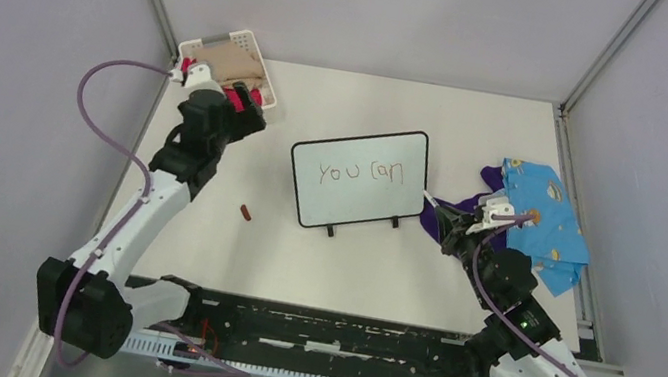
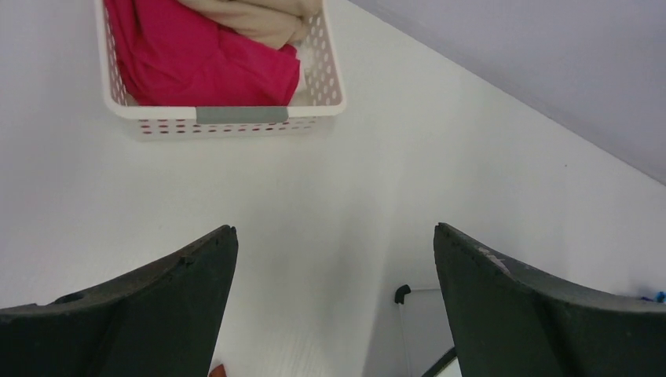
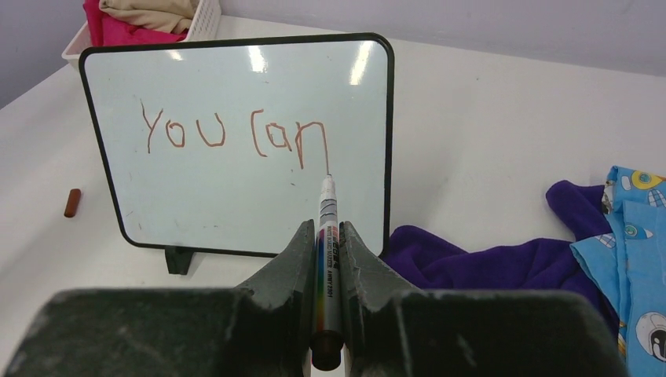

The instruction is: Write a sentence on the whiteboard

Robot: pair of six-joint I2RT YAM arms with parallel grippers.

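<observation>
The left gripper (image 2: 334, 229) hangs wide open and empty near the basket (image 2: 228, 116). The whiteboard (image 1: 357, 192) stands mid-table, leaning back. It looks light, stiff and slick, likely to slide or tip under pressure, so any bracing should be at its edge. The right gripper (image 3: 327, 236) is clamped on a marker (image 3: 327, 206), tip off the board.

Handwriting on whiteboard (image 3: 236, 196): "You Can", reddish-brown ink, one line across upper half, capital Y and C, other letters lowercase. Same words legible from top view. Small print along marker (image 3: 326, 236) barrel: too blurred to read.
</observation>
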